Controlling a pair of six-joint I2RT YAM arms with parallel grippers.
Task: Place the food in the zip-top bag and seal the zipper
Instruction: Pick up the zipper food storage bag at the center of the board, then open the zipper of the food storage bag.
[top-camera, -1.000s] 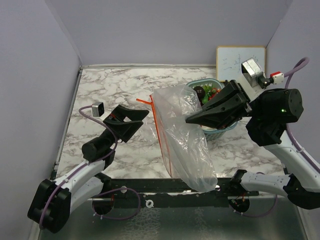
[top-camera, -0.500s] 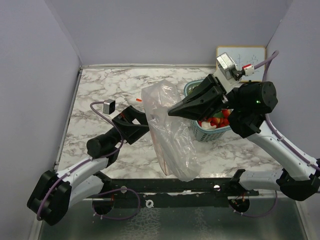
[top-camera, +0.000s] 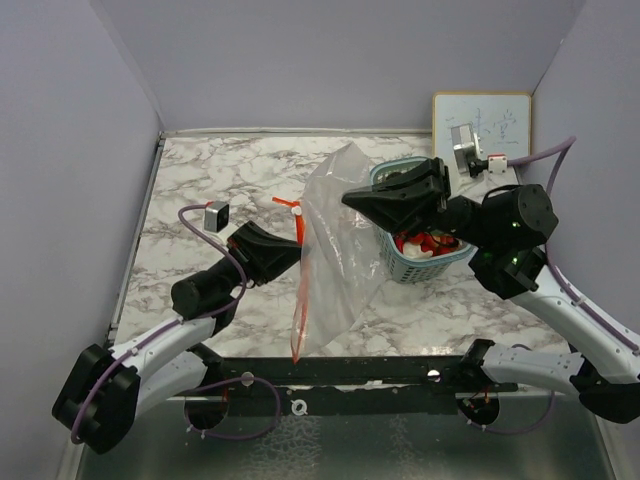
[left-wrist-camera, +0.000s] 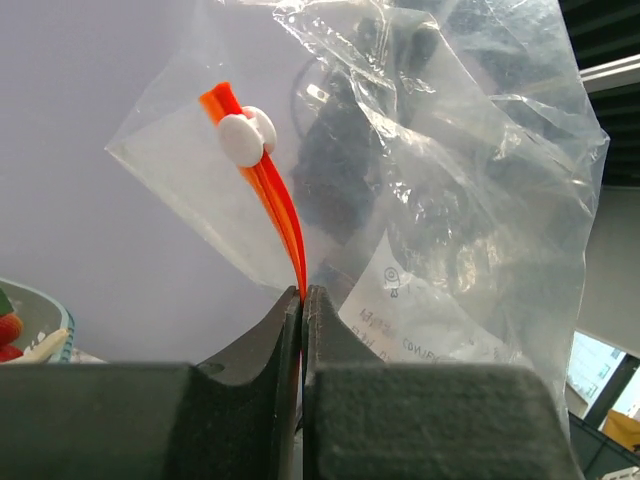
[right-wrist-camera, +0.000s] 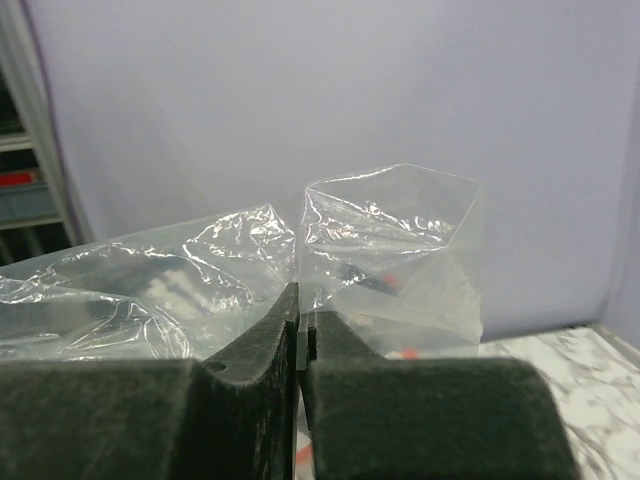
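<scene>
The zip-top bag (top-camera: 335, 260), crinkly and clear, hangs in the air between both arms. Its orange-red zipper (top-camera: 298, 305) runs down the bag's left edge. My left gripper (top-camera: 298, 243) is shut on that strip; the left wrist view shows the zipper (left-wrist-camera: 285, 215) rising out of the closed jaws, with a white slider (left-wrist-camera: 245, 135) near its top. My right gripper (top-camera: 348, 197) is shut on the bag's clear film (right-wrist-camera: 380, 250) at the upper right. The food (top-camera: 428, 243) lies in a teal mesh basket (top-camera: 400, 268) behind the right gripper, partly hidden by it.
A small whiteboard (top-camera: 482, 120) leans in the back right corner. Lilac walls close in the marble table (top-camera: 220, 180) on the left, back and right. A black rail (top-camera: 350, 372) runs along the near edge by the arm bases.
My right gripper has carried the bag leftward. My left gripper moved in to the bag's left edge and went from open to shut on the zipper strip.
</scene>
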